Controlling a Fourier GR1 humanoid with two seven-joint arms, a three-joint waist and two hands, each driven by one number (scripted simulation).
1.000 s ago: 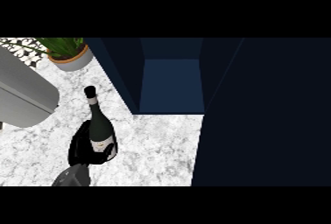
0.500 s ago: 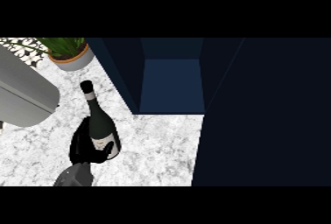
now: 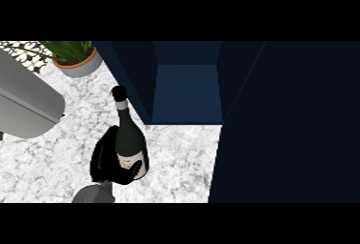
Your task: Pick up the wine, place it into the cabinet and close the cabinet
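The dark wine bottle leans over the marble counter, neck pointing up toward the open cabinet. The hand has its black fingers curled round the bottle's body. A potted plant sits beyond.

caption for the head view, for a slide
Hand holds the wine above the counter before the open cabinet.

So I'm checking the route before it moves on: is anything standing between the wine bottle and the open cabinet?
Nothing visible does. The left hand is curled round the wine bottle, and only bare marble counter lies between it and the open cabinet just to its right. The potted plant stands off to the far left.
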